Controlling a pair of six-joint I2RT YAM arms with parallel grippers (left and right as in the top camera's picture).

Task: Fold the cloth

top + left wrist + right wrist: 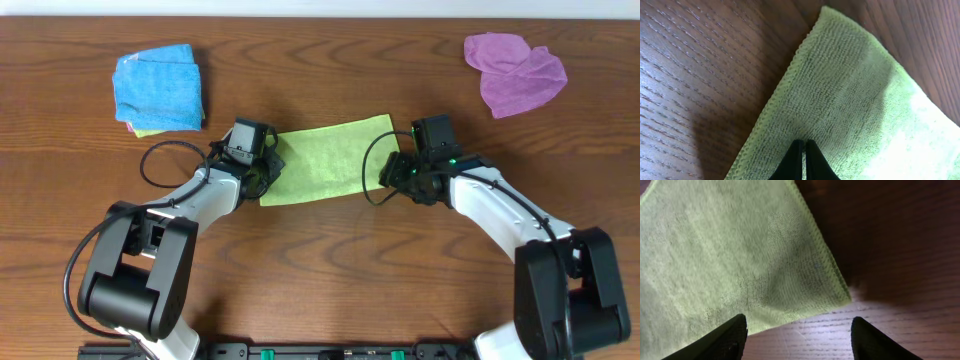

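Note:
The lime-green cloth lies flat on the wooden table as a long rectangle, tilted up to the right. My left gripper is at its left end. In the left wrist view its fingers are shut, tips resting over the cloth near the left hem, and the cloth is not lifted. My right gripper is at the cloth's right end. In the right wrist view it is open, straddling the near right corner of the cloth, with bare wood between the fingertips.
A bright blue folded cloth lies at the back left. A purple crumpled cloth lies at the back right. Black cables loop beside each wrist. The arm bases stand at the front edge.

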